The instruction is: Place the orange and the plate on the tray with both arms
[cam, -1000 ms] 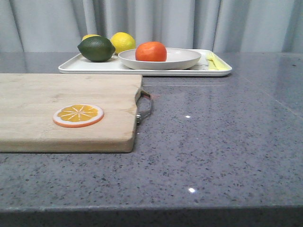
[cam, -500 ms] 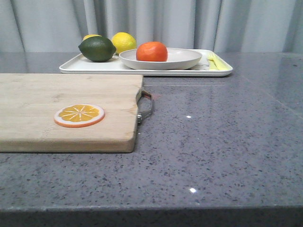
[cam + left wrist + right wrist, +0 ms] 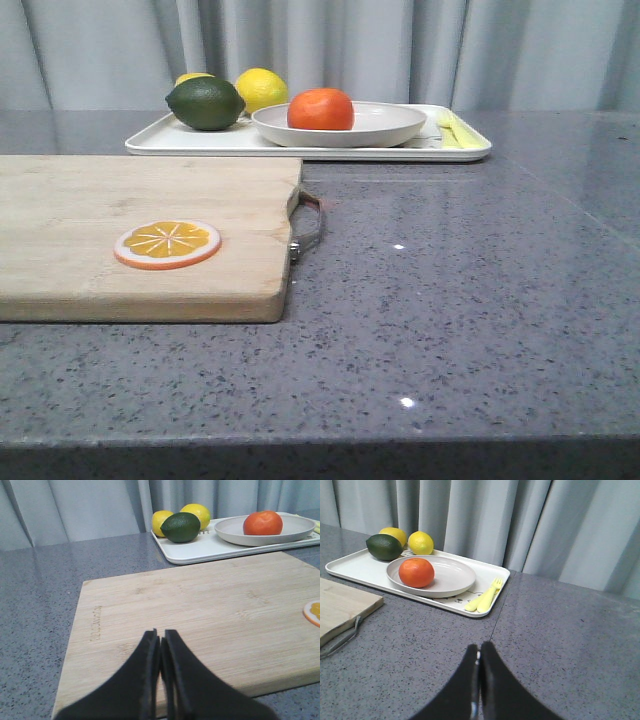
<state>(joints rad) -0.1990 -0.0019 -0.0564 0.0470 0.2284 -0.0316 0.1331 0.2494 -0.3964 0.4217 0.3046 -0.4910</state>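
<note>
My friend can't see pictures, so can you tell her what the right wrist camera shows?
An orange sits in a round plate on a white tray, beside a dark green fruit, two lemons and yellow cutlery. The right gripper is shut and empty, well above the grey table. A wooden board's corner shows at the edge.

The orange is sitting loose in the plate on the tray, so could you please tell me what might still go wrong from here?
1. The orange sits off-centre in the shallow plate; a bump to the tray could roll it out.
2. The lime and lemons rest close to the plate, so a nudge might push them together.
3. The yellow fork lies near the tray's rim and could slide off.
</note>
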